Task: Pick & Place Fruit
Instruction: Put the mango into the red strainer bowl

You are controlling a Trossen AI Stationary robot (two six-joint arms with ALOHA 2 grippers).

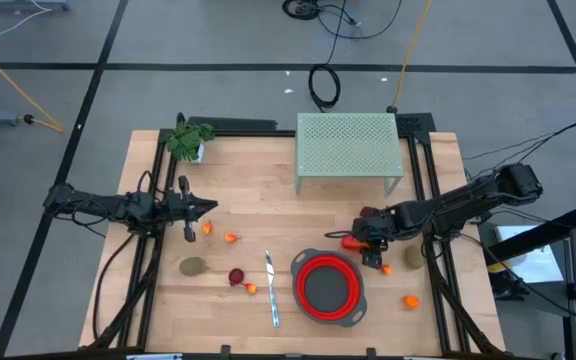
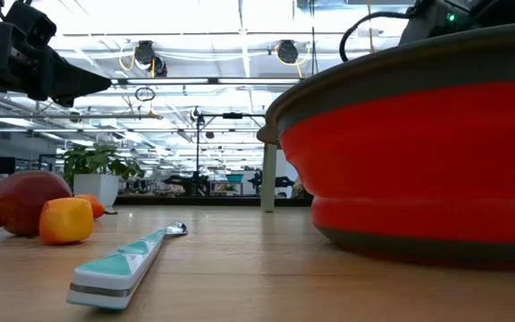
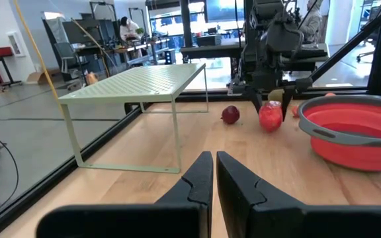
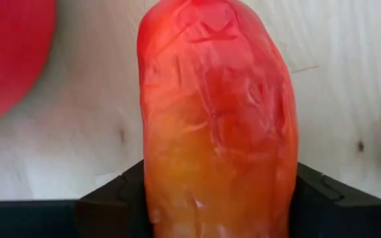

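My right gripper [image 1: 365,243] hangs over the table just beyond the red bowl [image 1: 328,288], shut on the longer orange-red piece [image 4: 220,119]. The left wrist view shows that piece [image 3: 270,116] at the fingertips, with a dark red ball [image 3: 230,114] on the table beside it. My left gripper [image 1: 206,208] hovers shut near the table's left side, above two tiny orange bits [image 1: 208,228] [image 1: 231,238]. A kiwi-like oval [image 1: 192,266], a dark red ball [image 1: 236,276] and an orange bit [image 1: 251,289] lie on the wood toward the near edge. My right gripper pinches the orange-red piece between its two fingers [image 4: 111,195], one on each side of the end nearest the wrist [image 4: 220,205]. The fingers come from above, pointing down. The piece sticks out sideways from between them; I cannot tell whether it touches the table.
A slim silver knife [image 1: 271,290] lies left of the red bowl. A pale green perforated rack [image 1: 350,150] stands at the far edge, a leafy plant [image 1: 188,140] at the far left corner. Right of the bowl lie two orange bits [image 1: 387,268] [image 1: 410,300] and a kiwi-like oval [image 1: 413,257].
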